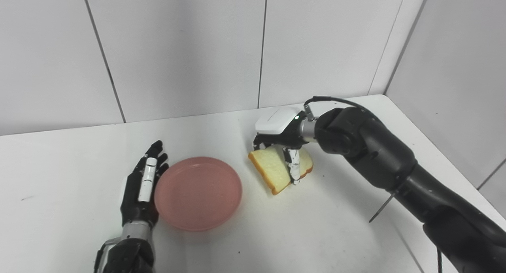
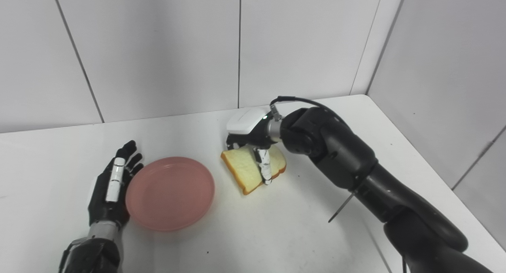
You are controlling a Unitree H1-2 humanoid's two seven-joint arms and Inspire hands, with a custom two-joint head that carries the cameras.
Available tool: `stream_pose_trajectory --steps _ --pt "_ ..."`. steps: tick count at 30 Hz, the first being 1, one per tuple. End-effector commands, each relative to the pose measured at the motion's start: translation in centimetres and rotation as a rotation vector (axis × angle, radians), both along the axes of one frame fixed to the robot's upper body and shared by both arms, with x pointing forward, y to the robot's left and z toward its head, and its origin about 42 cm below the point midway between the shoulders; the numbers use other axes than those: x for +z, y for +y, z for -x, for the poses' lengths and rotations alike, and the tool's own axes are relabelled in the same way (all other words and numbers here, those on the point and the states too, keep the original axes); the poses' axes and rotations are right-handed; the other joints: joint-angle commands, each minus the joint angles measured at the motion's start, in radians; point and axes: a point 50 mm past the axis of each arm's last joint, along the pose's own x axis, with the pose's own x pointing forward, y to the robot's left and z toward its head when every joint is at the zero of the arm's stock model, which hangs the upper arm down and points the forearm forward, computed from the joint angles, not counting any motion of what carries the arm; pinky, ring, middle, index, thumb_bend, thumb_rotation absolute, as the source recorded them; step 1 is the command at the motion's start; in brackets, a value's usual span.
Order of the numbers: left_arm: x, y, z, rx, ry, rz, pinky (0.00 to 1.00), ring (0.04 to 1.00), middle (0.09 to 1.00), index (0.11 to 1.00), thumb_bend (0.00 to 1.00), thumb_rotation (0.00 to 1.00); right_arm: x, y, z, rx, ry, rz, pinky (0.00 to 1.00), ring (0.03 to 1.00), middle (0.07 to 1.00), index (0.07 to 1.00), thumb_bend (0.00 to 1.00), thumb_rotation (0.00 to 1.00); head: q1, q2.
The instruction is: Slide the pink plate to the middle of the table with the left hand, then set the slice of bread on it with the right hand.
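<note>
The pink plate [image 1: 197,192] lies flat on the white table, left of centre. My left hand [image 1: 143,186] rests open against the plate's left rim, fingers stretched out toward the wall. To the right of the plate, a slice of bread [image 1: 274,168] with a brown crust is tilted, its near corner close to the table. My right hand [image 1: 281,136] is shut on the slice of bread from above, thumb across its top face and the other fingers hidden behind it. The bread is apart from the plate.
The white table [image 1: 316,233] ends at a right edge near the wall corner. Pale panelled walls close in at the back and right. My right arm [image 1: 395,174] crosses the table's right part, with a thin rod sticking out below it.
</note>
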Motion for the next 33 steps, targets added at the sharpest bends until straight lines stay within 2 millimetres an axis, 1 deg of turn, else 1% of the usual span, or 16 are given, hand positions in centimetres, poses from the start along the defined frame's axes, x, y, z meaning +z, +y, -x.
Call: stream_pose_trajectory --steps 1,2,3,4,6,7,8,11,12,15,17,21,23,28,30,33 --pt "-1.3 -1.1 0.4 -0.006 0.068 0.003 0.9 0.896 0.918 0.782 0.7 0.74 3.4 1.4 -0.6 0.062 -0.095 0.005 0.42 0.499 0.491 0.639 0.56 0.0 0.016 0.002" --pt "-1.3 -1.3 0.4 -0.006 0.068 0.003 0.9 0.892 0.915 0.782 0.71 0.74 3.3 1.9 -0.7 0.077 -0.096 0.007 0.39 0.469 0.49 0.649 0.56 0.0 0.025 0.002" --pt "-1.3 -1.5 0.4 -0.006 0.069 0.003 0.89 0.887 0.91 0.781 0.73 0.74 3.3 2.4 -0.8 0.089 -0.099 0.011 0.42 0.502 0.563 0.694 0.69 0.12 0.03 0.002" --pt "-1.3 -1.8 0.4 -0.005 0.07 0.003 0.89 0.885 0.908 0.78 0.73 0.74 3.3 2.7 -0.9 0.099 -0.102 0.014 0.44 0.521 0.596 0.71 0.74 0.17 0.044 0.001" --pt "-1.4 -2.1 0.4 -0.002 0.071 0.002 0.88 0.881 0.903 0.78 0.74 0.74 3.4 3.6 -1.0 0.117 -0.105 0.022 0.48 0.569 0.653 0.721 0.8 0.24 0.053 0.001" --pt "-1.5 -2.3 0.3 -0.002 0.071 0.001 0.87 0.88 0.9 0.779 0.73 0.74 3.5 3.7 -1.1 0.122 -0.106 0.025 0.49 0.581 0.664 0.71 0.81 0.25 0.06 0.0" --pt "-1.5 -2.5 0.3 0.0 0.071 0.0 0.87 0.879 0.899 0.779 0.73 0.75 3.6 4.2 -1.2 0.14 -0.109 0.026 0.5 0.587 0.669 0.705 0.81 0.25 0.073 -0.002" --pt "-1.7 -3.1 0.3 0.005 0.072 -0.001 0.85 0.856 0.875 0.773 0.73 0.74 3.7 5.4 -1.4 0.173 -0.11 0.016 0.41 0.486 0.584 0.639 0.81 0.25 0.099 -0.007" --pt "-1.8 -3.4 0.3 0.006 0.071 0.0 0.85 0.855 0.875 0.772 0.73 0.74 3.8 5.8 -1.4 0.178 -0.107 0.007 0.4 0.482 0.581 0.637 0.81 0.25 0.117 -0.008" --pt "-1.8 -4.0 0.3 0.007 0.067 0.01 0.83 0.847 0.869 0.767 0.71 0.73 3.7 6.8 -1.4 0.202 -0.105 0.002 0.39 0.483 0.606 0.632 0.79 0.25 0.155 -0.009" --pt "-1.8 -4.3 0.3 0.007 0.066 0.021 0.83 0.849 0.872 0.765 0.71 0.73 3.6 7.2 -1.5 0.219 -0.108 0.003 0.42 0.509 0.616 0.63 0.79 0.25 0.175 -0.01" --pt "-1.8 -4.9 0.2 0.01 0.063 0.036 0.86 0.868 0.873 0.748 0.69 0.71 3.6 8.2 -1.7 0.249 -0.105 -0.01 0.45 0.538 0.625 0.642 0.79 0.24 0.206 -0.013" --pt "-1.8 -5.1 0.1 0.01 0.062 0.035 0.87 0.875 0.879 0.745 0.71 0.71 3.6 8.5 -1.7 0.265 -0.107 -0.019 0.46 0.544 0.618 0.642 0.79 0.23 0.218 -0.013" --pt "-1.9 -5.5 0.1 0.013 0.068 0.031 0.86 0.872 0.891 0.759 0.72 0.72 3.8 9.5 -1.8 0.297 -0.125 -0.022 0.43 0.504 0.591 0.657 0.8 0.22 0.238 -0.017" --pt "-1.9 -5.5 0.2 0.014 0.073 0.032 0.87 0.872 0.897 0.76 0.71 0.72 4.0 9.8 -1.8 0.299 -0.129 -0.016 0.45 0.501 0.581 0.66 0.8 0.23 0.238 -0.017" --pt "-2.0 -5.6 0.2 0.014 0.08 0.038 0.88 0.877 0.908 0.77 0.71 0.72 3.9 10.1 -2.1 0.309 -0.134 -0.012 0.44 0.488 0.568 0.658 0.79 0.24 0.244 -0.023"
